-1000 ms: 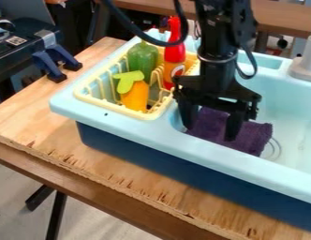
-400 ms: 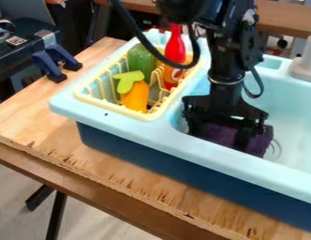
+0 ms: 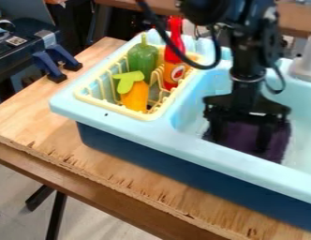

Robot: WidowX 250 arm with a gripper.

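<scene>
Where the toy sink (image 3: 192,140) opens between 3 and 4 o'clock from the view's centre, the black two-finger gripper (image 3: 239,143) hangs low over the purple cloth (image 3: 244,133), its jaws spread apart with part of the fabric visible between them. The cloth lies in the basin, extending past the gripper toward 3 o'clock. At 11 o'clock from centre, a yellow dish rack (image 3: 87,98) holds an orange toy carrot (image 3: 136,96) with a flat green top, a green toy vegetable (image 3: 142,59) at the carrot's 12 o'clock, and a red-and-orange toy bottle (image 3: 173,56) at its 1 o'clock.
</scene>
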